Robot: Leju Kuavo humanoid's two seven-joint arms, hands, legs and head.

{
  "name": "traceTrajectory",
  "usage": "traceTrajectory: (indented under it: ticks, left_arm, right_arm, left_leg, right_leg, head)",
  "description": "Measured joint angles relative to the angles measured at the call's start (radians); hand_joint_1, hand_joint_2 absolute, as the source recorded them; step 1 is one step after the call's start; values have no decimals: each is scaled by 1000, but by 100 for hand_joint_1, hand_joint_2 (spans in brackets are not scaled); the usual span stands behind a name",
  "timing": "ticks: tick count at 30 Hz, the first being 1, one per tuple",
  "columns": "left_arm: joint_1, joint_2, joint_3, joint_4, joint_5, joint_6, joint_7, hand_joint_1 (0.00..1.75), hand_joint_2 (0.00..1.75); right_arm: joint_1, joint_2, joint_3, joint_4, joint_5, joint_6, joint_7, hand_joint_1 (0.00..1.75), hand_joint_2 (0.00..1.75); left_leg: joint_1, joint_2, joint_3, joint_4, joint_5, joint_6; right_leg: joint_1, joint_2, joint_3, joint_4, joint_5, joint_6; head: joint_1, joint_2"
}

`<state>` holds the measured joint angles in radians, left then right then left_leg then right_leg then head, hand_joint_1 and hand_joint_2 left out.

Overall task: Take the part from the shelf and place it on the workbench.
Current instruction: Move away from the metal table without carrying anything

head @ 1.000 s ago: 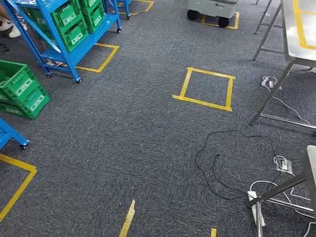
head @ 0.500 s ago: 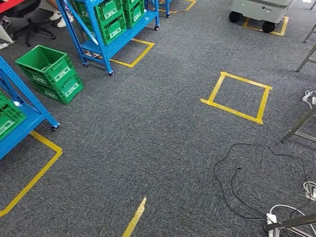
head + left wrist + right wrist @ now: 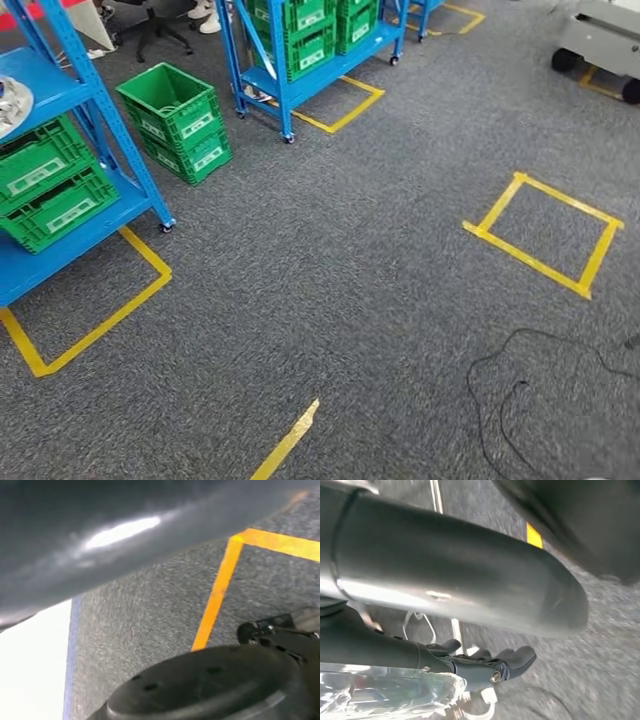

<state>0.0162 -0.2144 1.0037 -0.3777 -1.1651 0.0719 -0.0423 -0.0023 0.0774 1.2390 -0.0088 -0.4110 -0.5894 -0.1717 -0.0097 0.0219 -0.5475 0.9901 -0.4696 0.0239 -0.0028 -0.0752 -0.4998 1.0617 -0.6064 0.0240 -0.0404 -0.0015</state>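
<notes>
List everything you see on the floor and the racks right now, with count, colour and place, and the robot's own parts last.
blue metal shelf racks: two plain, one near left, one farther back; a third partly seen behind
green plastic crates: two stacked on the carpet between the racks, more on the shelves
silvery round part: one, on the near rack's shelf at the left edge
yellow tape square: one, on the grey carpet, right
black cable: one, looped, lower right
grey wheeled cart: one, top right
right hand: dark fingers, holding nothing, hanging above the carpet
</notes>
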Motion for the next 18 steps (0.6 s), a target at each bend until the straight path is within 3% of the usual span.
traceTrajectory:
  ticks: [1,2,3,4,5,6,8,10,11,12,13,15,17,18]
  left_arm:
    - [-1,-1,1,0,-1,-2,0,0,0]
    - [-3,-2,1,0,-1,-3,0,0,0]
    - [-4,-2,2,0,-2,-3,0,0,0]
    - [-4,-4,3,0,-3,-4,0,0,0]
    - [-4,-5,4,0,-4,-3,0,0,0]
    - [-3,-6,6,0,-4,-3,0,0,0]
    - [-4,-9,7,0,-6,-3,0,0,0]
    - [-5,-10,8,0,-6,-3,0,0,0]
    - [-4,-10,8,0,-6,-3,0,0,0]
    - [-3,-10,8,0,-6,-3,0,0,0]
    - [-1,-10,10,0,-7,-3,0,0,0]
    - [-1,-11,14,0,-8,-3,0,0,0]
    - [-4,-14,20,0,-12,-3,0,0,0]
    - [-5,-15,22,0,-14,-4,0,0,0]
  right_arm:
    - [2,0,0,0,0,0,0,0,0]
    - [4,0,0,0,1,-1,0,0,0]
    - [7,0,0,0,2,0,1,0,0]
    - [9,0,0,0,3,0,2,0,0]
    - [9,0,0,0,4,0,3,0,0]
    - [9,0,0,0,5,0,3,0,0]
    - [9,0,0,0,7,0,4,0,0]
    - [9,0,0,0,8,0,4,0,0]
    - [9,0,0,0,8,1,4,0,0]
    - [9,0,0,0,9,1,4,0,0]
    - [8,0,0,0,9,1,4,0,0]
    - [8,0,0,1,11,1,4,0,0]
    - [11,0,0,2,12,1,5,0,0]
    - [12,0,0,2,13,1,6,0,0]
  left_leg:
    - [2,-13,0,-1,1,2]
    - [3,-27,-1,-1,1,4]
    - [3,-42,-1,-1,1,4]
    - [4,-57,0,-1,0,4]
    - [4,-72,2,0,-1,3]
    - [6,-87,6,0,-2,1]
    - [6,-115,11,4,-8,-8]
    - [6,-141,6,8,-10,-19]
    - [7,-153,1,9,-8,-26]
    - [10,-166,-4,8,-6,-32]
    - [11,-168,-7,11,-7,-37]
    - [10,-122,-29,57,-37,-47]
    - [9,-56,-89,177,-99,-56]
    - [10,-40,-121,241,-123,-58]
  right_leg:
    - [-2,37,-31,62,-29,4]
    - [-4,59,-70,133,-56,7]
    - [-5,69,-107,193,-73,9]
    - [-7,73,-133,226,-72,11]
    - [-8,75,-140,219,-49,13]
    - [-10,80,-128,175,-9,14]
    - [-19,127,-77,41,69,17]
    - [-26,173,-42,-35,92,13]
    - [-25,179,-38,-42,88,7]
    - [-25,167,-35,-43,88,0]
    - [-24,153,-32,-45,90,-6]
    - [-25,121,-27,-51,91,-18]
    - [-21,85,-24,-54,88,-27]
    - [-19,66,-23,-53,86,-29]
  head:
    - [4,0]
    - [5,0]
    - [6,0]
    - [6,0]
    - [6,0]
    - [6,0]
    - [8,0]
    - [9,0]
    - [9,0]
    - [8,0]
    - [8,0]
    - [0,0]
    - [-8,0]
    - [-8,0]
